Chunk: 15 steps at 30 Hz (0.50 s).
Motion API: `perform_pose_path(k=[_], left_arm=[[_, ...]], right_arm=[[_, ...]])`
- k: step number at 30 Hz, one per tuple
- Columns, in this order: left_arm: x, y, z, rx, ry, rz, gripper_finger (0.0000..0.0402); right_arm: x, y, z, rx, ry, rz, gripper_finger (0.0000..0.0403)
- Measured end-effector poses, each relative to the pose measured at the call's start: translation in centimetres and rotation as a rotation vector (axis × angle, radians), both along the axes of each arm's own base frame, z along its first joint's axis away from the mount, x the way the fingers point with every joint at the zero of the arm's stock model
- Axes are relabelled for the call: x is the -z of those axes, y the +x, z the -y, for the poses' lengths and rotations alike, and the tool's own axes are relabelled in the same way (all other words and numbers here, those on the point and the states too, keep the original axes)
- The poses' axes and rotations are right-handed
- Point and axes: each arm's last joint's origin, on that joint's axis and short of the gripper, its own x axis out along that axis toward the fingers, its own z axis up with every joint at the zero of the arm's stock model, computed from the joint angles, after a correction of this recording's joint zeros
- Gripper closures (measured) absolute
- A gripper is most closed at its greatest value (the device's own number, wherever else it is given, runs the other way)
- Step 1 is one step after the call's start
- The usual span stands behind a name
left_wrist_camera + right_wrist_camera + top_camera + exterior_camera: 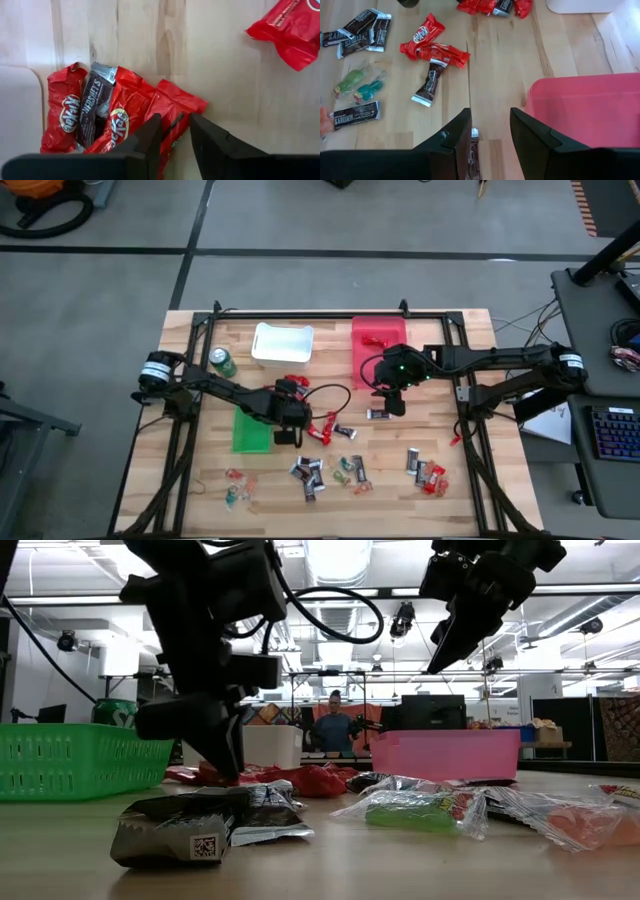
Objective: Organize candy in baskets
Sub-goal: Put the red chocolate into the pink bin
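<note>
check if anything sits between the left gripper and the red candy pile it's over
Nothing visible does. The left gripper is closing right over the red bars, fingers straddling a wrapper edge; a dark Hershey's bar lies among them, off to the side.

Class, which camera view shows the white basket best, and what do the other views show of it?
The high view: the whole white basket appears from above, beside the green can. The low view shows only its side wall behind the left pincer. The right wrist view catches a corner; the left wrist view does too.
</note>
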Motion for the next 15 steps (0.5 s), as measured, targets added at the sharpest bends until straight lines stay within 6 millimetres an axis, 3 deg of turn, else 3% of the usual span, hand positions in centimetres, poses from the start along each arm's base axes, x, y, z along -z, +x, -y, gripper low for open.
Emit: perform_pose_path(k=[7,15], left_arm=[[0.0,0.05,-0.1,-0.003,0.0,0.004,0.0394],[-0.72,0.76,0.3,0.013,-0.058,0.103,0.0401]], right_arm=[[0.0,0.0,0.0,-0.002,-0.001,0.0,0.028],[0.0,0.0,-0.01,-0.004,0.002,0.0,0.028]])
